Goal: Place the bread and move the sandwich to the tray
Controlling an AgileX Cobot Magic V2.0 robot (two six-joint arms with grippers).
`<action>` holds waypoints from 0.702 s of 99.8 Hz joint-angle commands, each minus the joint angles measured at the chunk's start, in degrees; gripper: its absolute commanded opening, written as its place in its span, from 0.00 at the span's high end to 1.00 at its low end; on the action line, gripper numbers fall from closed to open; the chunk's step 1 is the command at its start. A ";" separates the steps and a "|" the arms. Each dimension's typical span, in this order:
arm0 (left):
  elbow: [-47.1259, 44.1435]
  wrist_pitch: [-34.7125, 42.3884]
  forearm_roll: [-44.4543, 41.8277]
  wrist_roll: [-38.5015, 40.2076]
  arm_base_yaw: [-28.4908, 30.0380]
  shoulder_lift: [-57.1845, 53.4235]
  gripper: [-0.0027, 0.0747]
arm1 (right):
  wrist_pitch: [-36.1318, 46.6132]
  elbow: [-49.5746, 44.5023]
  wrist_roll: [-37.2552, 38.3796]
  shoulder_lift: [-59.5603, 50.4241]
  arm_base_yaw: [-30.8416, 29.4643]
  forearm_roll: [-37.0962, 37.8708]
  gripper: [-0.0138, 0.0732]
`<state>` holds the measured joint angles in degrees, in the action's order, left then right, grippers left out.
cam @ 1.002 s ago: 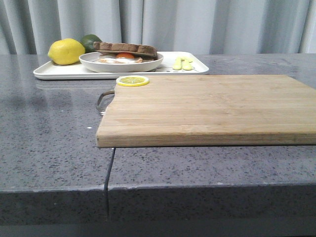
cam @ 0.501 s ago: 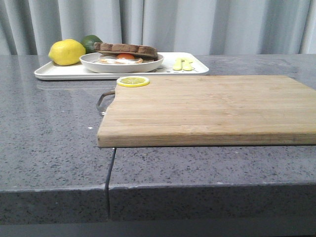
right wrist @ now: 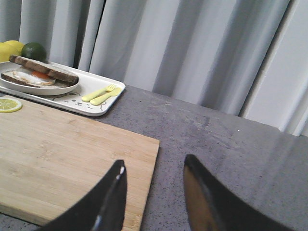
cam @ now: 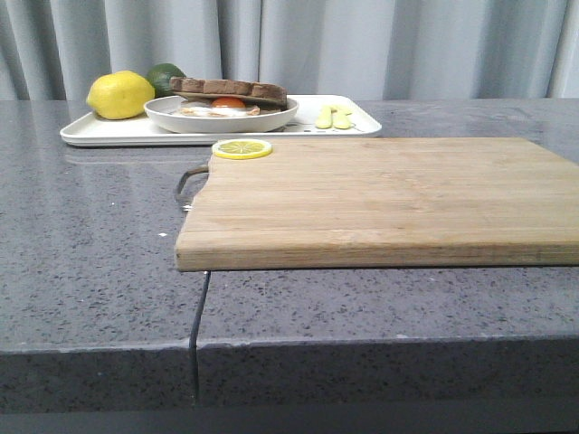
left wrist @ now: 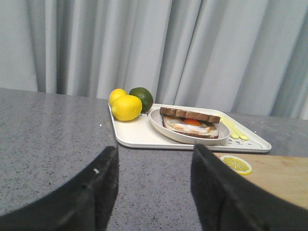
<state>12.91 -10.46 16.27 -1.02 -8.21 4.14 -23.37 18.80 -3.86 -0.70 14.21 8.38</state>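
Observation:
The sandwich [cam: 228, 93], brown-crusted slices with a fried egg, sits in a round white dish [cam: 181, 118] on the white tray [cam: 104, 132] at the far left; it also shows in the left wrist view [left wrist: 190, 122] and the right wrist view [right wrist: 38, 72]. The top slice of bread [cam: 231, 87] lies on the egg. My left gripper [left wrist: 154, 156] is open and empty over the bare counter, short of the tray [left wrist: 139, 137]. My right gripper [right wrist: 153, 166] is open and empty above the right edge of the wooden board [right wrist: 72, 159]. Neither gripper shows in the front view.
A wooden cutting board [cam: 380, 194] fills the middle of the grey counter, with a lemon slice [cam: 242, 148] at its far left corner. A lemon [cam: 120, 95], a lime [cam: 166, 76] and yellow cutlery [cam: 335, 117] lie on the tray. Grey curtains hang behind.
None beyond a slight shift of the front view; nothing has moved.

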 commanded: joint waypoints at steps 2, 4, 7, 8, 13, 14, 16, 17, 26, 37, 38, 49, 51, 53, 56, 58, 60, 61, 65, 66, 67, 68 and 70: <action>1.11 4.11 0.20 -0.06 -0.49 0.59 0.60 | 4.53 1.23 -0.23 -0.71 -0.31 0.17 0.55; 1.08 4.11 0.20 -0.06 -0.49 0.59 0.63 | 4.59 1.23 -0.23 -0.71 -0.31 0.17 0.57; 1.08 4.11 0.20 -0.06 -0.49 0.59 0.67 | 4.58 1.23 -0.23 -0.71 -0.31 0.17 0.61; 1.08 4.11 0.20 -0.06 -0.49 0.59 0.68 | 4.58 1.23 -0.23 -0.71 -0.31 0.17 0.63; 1.08 4.11 0.20 -0.06 -0.49 0.59 0.76 | 4.52 1.23 -0.23 -0.71 -0.31 0.17 0.71; 1.08 4.11 0.20 -0.06 -0.49 0.59 0.78 | 4.52 1.23 -0.23 -0.71 -0.31 0.17 0.72; 1.08 4.11 0.20 -0.06 -0.49 0.59 0.81 | 4.52 1.23 -0.23 -0.71 -0.31 0.17 0.76; 1.08 4.11 0.20 -0.06 -0.49 0.59 0.83 | 4.52 1.23 -0.23 -0.71 -0.31 0.17 0.77; 1.08 4.11 0.20 -0.06 -0.49 0.59 0.98 | 4.52 1.23 -0.23 -0.71 -0.31 0.17 0.92; 1.08 4.11 0.20 -0.06 -0.49 0.59 0.99 | 4.47 1.23 -0.23 -0.71 -0.31 0.17 0.91; 1.08 4.11 0.20 -0.06 -0.49 0.59 0.99 | 4.47 1.23 -0.23 -0.71 -0.31 0.17 0.91; 1.08 4.11 0.20 -0.06 -0.49 0.59 0.99 | 4.47 1.23 -0.23 -0.71 -0.31 0.17 0.92; 1.08 4.11 0.20 -0.06 -0.49 0.59 0.99 | 4.47 1.23 -0.23 -0.71 -0.31 0.17 0.92; 1.08 4.11 0.20 -0.06 -0.49 0.59 0.99 | 4.47 1.23 -0.23 -0.71 -0.31 0.17 0.92; 1.08 4.11 0.20 -0.06 -0.49 0.59 0.99 | 4.47 1.23 -0.23 -0.71 -0.31 0.17 0.92; 1.08 4.11 0.20 -0.06 -0.49 0.59 0.99 | 4.47 1.23 -0.23 -0.71 -0.31 0.17 0.92; 1.08 4.11 0.20 -0.06 -0.49 0.59 0.99 | 4.47 1.23 -0.23 -0.71 -0.31 0.17 0.92; 1.08 4.11 0.20 -0.06 -0.49 0.59 0.99 | 4.47 1.23 -0.23 -0.71 -0.31 0.17 0.92; 1.08 4.11 0.20 -0.06 -0.49 0.59 0.99 | 4.47 1.23 -0.23 -0.71 -0.31 0.17 0.92; 1.08 4.11 0.20 -0.06 -0.49 0.59 0.99 | 4.47 1.23 -0.23 -0.71 -0.31 0.17 0.92; 1.08 4.11 0.20 -0.06 -0.49 0.59 0.99 | 4.47 1.23 -0.23 -0.71 -0.31 0.17 0.92; 1.08 4.11 0.20 -0.06 -0.49 0.59 0.99 | 4.47 1.23 -0.23 -0.71 -0.31 0.17 0.92; 1.08 4.11 0.20 -0.06 -0.49 0.59 0.99 | 4.47 1.23 -0.23 -0.71 -0.31 0.17 0.92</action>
<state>12.41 -10.57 16.27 -1.02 -8.21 4.14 -23.37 18.80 -3.86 -0.70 14.21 8.38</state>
